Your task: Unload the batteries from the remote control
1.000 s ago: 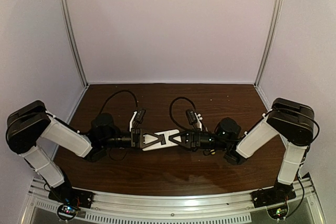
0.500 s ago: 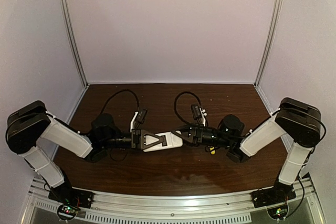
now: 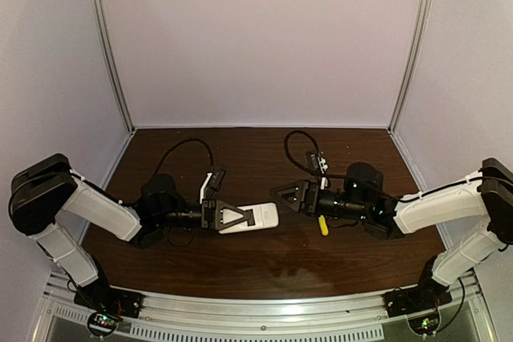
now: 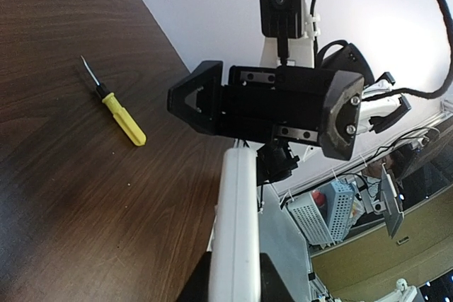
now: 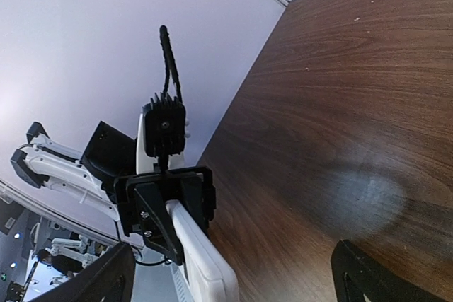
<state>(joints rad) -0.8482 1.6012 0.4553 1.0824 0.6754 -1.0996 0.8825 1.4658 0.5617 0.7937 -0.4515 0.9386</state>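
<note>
My left gripper (image 3: 247,215) is shut on the white remote control (image 3: 258,215) and holds it tilted, well above the table. In the left wrist view the remote control (image 4: 233,224) runs up from between my fingers (image 4: 195,289), seen edge-on. My right gripper (image 3: 282,194) stands open a short way to the right of the remote's free end, holding nothing. In the right wrist view its fingers (image 5: 106,277) are spread wide, with the remote control (image 5: 202,256) and the left gripper (image 5: 166,199) ahead of them. The batteries are out of view.
A yellow-handled screwdriver (image 3: 322,225) lies on the dark wooden table (image 3: 256,266) under the right arm's wrist; in the left wrist view the screwdriver (image 4: 122,118) points away. Pale walls close in the table at the back and both sides.
My right gripper opened, let go of the remote's end and drew back to the right and slightly away. The left gripper kept hold of the remote. The screwdriver came into view.
</note>
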